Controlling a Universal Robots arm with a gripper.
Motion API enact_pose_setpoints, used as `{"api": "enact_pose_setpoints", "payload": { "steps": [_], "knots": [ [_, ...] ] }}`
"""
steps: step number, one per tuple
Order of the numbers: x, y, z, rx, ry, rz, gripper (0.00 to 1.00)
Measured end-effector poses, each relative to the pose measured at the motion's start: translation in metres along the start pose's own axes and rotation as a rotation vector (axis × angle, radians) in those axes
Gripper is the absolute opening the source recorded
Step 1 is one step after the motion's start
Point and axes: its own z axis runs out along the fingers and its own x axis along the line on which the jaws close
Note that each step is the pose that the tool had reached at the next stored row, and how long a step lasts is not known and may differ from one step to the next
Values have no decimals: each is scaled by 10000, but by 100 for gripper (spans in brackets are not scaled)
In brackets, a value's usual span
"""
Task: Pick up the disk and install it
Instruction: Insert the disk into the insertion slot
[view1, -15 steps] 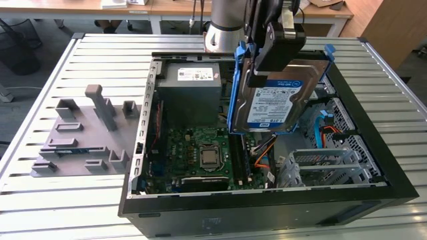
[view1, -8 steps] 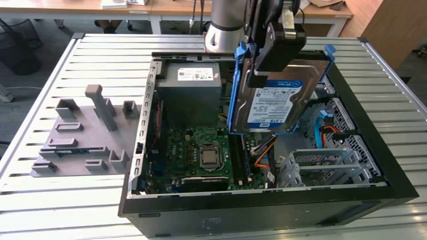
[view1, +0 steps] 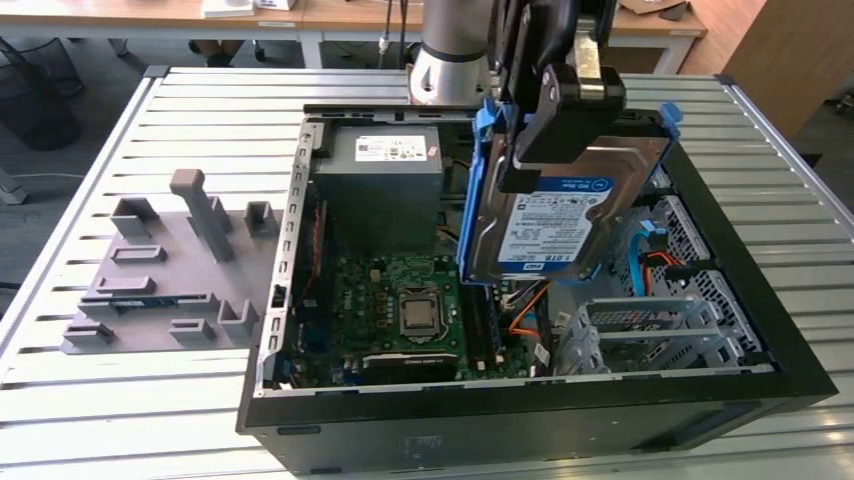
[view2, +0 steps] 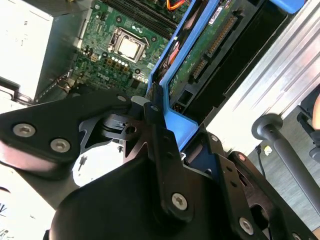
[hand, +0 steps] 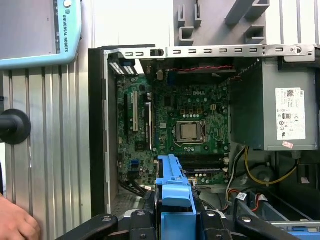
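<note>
In the exterior view, right of centre, the gripper (view1: 534, 160) grips the upper end of the disk (view1: 561, 225), holding it tilted above the open computer case (view1: 534, 420).

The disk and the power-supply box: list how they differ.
The disk hangs tilted in the gripper above the open case; the power-supply box sits inside it. The disk is a thin slab in a blue frame; the power-supply box is a thick, frameless block. The disk's label is white and blue; the box's sticker is white. Both are rectangular and labelled.
</note>
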Motion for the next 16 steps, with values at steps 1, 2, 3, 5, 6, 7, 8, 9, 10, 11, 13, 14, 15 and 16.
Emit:
{"api": "enact_pose_setpoints", "payload": {
  "steps": [1,2,3,5,6,7,8,9,10,11,13,14,15,16],
  "knots": [
    [15,-2,1,0,6,0,36],
    [25,-6,3,1,10,1,36],
    [33,-12,5,1,10,1,36],
    [40,-34,9,2,10,1,36],
    [41,-50,10,1,12,1,36],
    [42,-69,10,1,14,0,36],
    [42,-90,12,0,14,1,36],
    [42,-115,15,1,12,1,36],
    [42,-141,18,1,12,0,36],
    [42,-167,20,1,11,1,36],
    [41,-209,26,1,12,1,36],
    [43,-220,28,1,13,0,36],
    [49,-227,31,1,13,0,36],
    [60,-232,34,1,12,0,36]
  ]
}}
